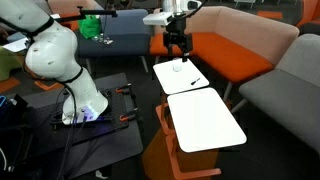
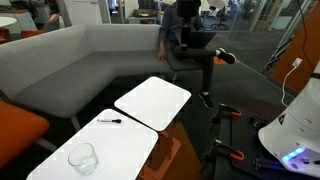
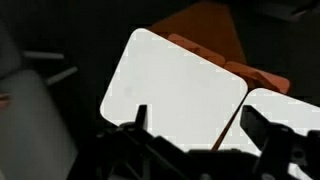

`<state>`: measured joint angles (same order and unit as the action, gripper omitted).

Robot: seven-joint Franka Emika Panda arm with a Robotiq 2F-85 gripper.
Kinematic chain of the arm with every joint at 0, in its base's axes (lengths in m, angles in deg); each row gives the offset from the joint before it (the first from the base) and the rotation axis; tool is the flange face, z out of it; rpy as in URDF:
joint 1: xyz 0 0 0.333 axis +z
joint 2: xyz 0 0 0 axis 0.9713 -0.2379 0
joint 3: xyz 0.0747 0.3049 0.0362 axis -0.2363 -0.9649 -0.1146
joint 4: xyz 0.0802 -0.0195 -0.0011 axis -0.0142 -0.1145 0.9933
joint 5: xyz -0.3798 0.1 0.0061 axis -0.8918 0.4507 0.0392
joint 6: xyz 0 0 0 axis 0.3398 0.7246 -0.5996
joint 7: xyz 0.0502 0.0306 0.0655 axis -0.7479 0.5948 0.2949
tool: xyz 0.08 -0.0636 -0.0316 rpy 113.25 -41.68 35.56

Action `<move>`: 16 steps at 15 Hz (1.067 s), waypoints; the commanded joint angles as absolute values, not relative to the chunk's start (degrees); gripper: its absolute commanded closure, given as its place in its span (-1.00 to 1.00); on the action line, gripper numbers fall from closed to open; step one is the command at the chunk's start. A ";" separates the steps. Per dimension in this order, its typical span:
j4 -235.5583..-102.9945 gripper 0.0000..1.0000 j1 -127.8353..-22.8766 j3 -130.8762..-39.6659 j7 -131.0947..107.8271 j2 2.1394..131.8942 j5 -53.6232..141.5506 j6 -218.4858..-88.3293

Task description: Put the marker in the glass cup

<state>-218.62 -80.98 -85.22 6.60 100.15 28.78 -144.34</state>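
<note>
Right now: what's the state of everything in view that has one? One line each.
marker: lying flat on the white tabletop, not gripped, apart from the cup.
glass cup: upright, empty, on the same tabletop.
gripper: open, holding nothing, in the air over the other, empty tabletop.

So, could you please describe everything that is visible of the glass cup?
The glass cup is a small, clear, colourless tumbler with a round shape, seen mostly as a faint outline. It stands upright, mouth up, and looks empty. It rests on a white tabletop, near the end closest to the camera in an exterior view. Only that tabletop touches it; the marker lies apart from it on the same top.
</note>
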 commanded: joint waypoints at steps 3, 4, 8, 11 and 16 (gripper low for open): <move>-218.50 -1.00 -80.61 -84.90 6.53 100.17 28.71 -144.19; -218.50 -1.00 -80.61 -84.90 6.53 100.17 28.71 -144.19; -218.50 -1.00 -80.61 -84.90 6.53 100.17 28.71 -144.19; -217.11 -1.00 -79.59 -84.49 9.52 98.06 29.58 -147.88; -211.68 -1.00 -76.27 -85.70 15.67 87.64 31.74 -158.38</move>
<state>-215.64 -77.70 -85.55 10.85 94.14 29.78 -154.26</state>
